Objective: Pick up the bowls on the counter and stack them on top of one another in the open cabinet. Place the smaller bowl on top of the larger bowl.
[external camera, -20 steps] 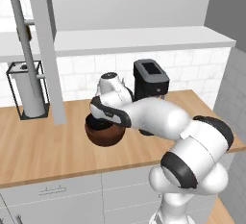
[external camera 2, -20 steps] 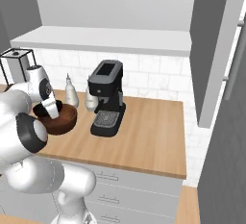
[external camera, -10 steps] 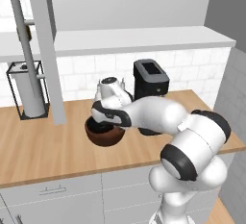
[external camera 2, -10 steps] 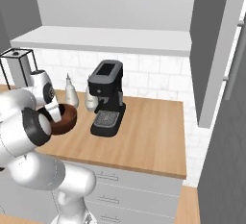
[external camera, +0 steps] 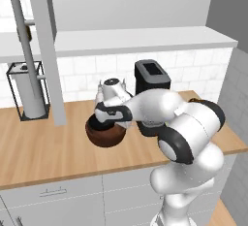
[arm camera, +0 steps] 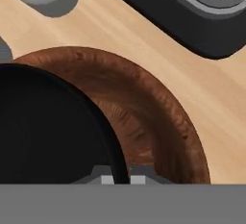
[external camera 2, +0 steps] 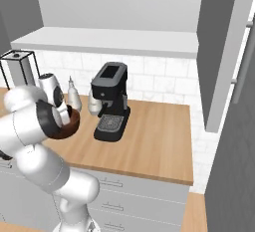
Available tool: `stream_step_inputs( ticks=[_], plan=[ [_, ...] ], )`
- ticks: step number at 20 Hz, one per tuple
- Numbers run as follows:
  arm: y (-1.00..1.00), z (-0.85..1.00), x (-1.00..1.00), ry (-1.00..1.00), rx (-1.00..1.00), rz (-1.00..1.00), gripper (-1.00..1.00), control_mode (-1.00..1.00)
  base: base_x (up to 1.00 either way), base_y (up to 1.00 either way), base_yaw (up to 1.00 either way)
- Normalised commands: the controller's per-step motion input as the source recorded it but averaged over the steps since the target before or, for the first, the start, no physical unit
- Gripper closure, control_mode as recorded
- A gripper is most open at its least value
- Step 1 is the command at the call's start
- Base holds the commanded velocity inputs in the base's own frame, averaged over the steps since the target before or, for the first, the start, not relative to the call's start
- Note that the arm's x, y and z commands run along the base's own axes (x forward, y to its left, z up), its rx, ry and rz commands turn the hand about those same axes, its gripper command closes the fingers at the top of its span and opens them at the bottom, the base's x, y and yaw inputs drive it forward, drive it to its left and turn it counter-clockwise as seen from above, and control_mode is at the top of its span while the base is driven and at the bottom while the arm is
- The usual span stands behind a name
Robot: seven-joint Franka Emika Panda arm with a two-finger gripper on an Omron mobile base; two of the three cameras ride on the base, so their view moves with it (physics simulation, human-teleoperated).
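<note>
The wooden bowl [external camera: 105,133] sits on the surface [external camera: 43,147] just beside the coffee machine [external camera 2: 110,101]. Over it, my jaws straddle the rim of a smaller black bowl; whether they pinch it, I cannot tell. It looks stiff, smooth, fairly light; the rim wall seems the best hold.

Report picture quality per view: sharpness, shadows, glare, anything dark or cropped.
Left base view: soft, slightly blurred render, even light, no glare; the arm overlaps the bowl.
Right base view: equally soft; the coffee machine casts only a faint shadow on the counter.
Hand view: very close; bowl cropped, the smaller bowl over it pure black.
</note>
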Motion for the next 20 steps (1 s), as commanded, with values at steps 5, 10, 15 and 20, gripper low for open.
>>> stream_step_inputs(
  ticks=[5, 10, 15, 20],
  plan=[
    [0.1, -0.03, 0.34, 0.0, 0.0, -0.03, -1.0, -1.0, 0.0, 0.0, 0.0],
    [-0.05, 0.37, -0.04, 0.0, 0.03, -0.01, -1.0, -1.0, 0.0, 0.0, 0.0],
    [-0.3, 0.66, -0.64, -0.03, 0.13, 0.03, -1.0, -1.0, 0.0, 0.0, 0.0],
    [-0.64, 0.0, -0.74, 0.0, 0.03, 0.14, -1.0, -1.0, 0.0, 0.0, 0.0]
  ],
)
